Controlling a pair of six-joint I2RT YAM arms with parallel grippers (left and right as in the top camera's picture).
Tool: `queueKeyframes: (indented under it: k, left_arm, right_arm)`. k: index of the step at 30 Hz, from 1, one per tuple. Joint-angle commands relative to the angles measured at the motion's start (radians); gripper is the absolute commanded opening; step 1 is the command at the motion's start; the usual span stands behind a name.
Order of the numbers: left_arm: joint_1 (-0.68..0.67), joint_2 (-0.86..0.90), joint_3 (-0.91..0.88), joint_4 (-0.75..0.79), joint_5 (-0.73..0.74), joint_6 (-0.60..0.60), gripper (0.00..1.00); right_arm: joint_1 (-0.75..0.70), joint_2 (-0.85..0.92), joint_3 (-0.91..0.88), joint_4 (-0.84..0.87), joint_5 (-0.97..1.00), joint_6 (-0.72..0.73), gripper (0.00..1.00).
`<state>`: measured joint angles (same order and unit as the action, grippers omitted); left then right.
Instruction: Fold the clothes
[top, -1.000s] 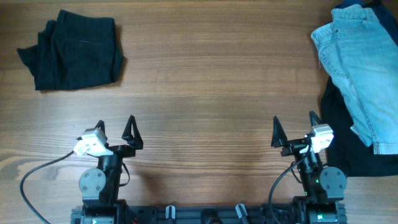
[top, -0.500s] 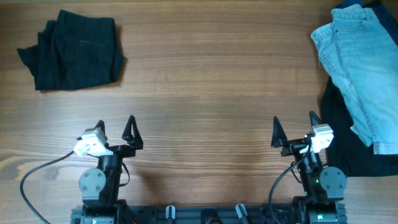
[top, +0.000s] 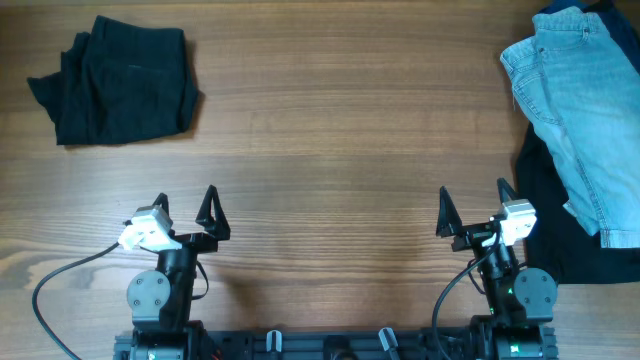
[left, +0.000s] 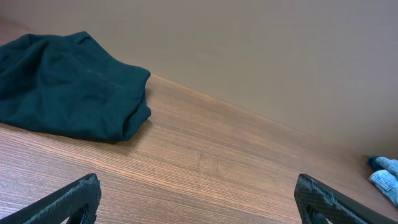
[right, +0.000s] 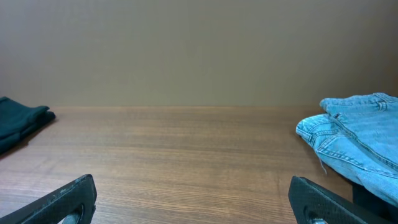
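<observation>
Light-blue denim shorts (top: 585, 110) lie crumpled at the far right of the table, on top of a black garment (top: 560, 225); a dark navy piece (top: 612, 8) shows behind them. The shorts also show in the right wrist view (right: 357, 143). A folded black garment (top: 118, 80) lies at the far left, also in the left wrist view (left: 68, 87). My left gripper (top: 185, 210) is open and empty near the front edge. My right gripper (top: 472, 208) is open and empty near the front edge, just left of the black garment.
The wooden table (top: 330, 130) spans the view. A cable (top: 60, 280) loops at the front left beside the left arm base. A plain wall (right: 199, 50) stands behind the table's far edge.
</observation>
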<state>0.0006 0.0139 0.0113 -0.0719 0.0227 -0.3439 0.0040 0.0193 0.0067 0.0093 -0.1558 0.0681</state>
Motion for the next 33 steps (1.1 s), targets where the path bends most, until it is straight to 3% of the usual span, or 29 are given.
queueKeyframes:
  k: [1,4,8,12,17,22,25,28,33]
  left_arm:
    - [0.006,-0.007,-0.005,0.011,-0.013,-0.009,1.0]
    - [0.006,-0.007,-0.005,0.015,-0.013,-0.009,1.0]
    - [0.006,-0.007,-0.005,0.023,0.191,-0.016,1.0]
    - [0.006,-0.007,-0.004,0.083,0.232,-0.016,1.0]
    - [0.006,0.042,0.069,0.113,0.231,-0.016,1.0]
    - [0.006,0.279,0.235,0.112,0.239,-0.015,1.0]
    - [0.006,0.512,0.392,0.092,0.293,-0.001,1.0]
    - [0.004,0.827,0.637,-0.055,0.329,0.002,1.0]
    - [-0.045,1.161,0.923,-0.266,0.348,0.115,1.0]
  right_arm:
    - [0.003,-0.003,-0.002,0.016,-0.056,0.079,1.0]
    - [0.003,-0.003,-0.002,0.05,-0.066,0.166,1.0]
    - [0.003,-0.003,-0.001,0.191,-0.126,0.356,1.0]
    - [0.003,-0.003,0.005,0.314,-0.19,0.345,1.0]
    - [0.003,0.065,0.121,0.295,-0.212,0.251,1.0]
    - [0.003,0.315,0.333,0.258,-0.271,0.216,1.0]
    - [0.003,0.51,0.504,0.198,-0.326,0.218,1.0]
    - [0.003,0.737,0.724,0.042,-0.324,0.158,0.99]
    - [0.003,1.026,0.983,-0.165,-0.29,0.05,1.0]
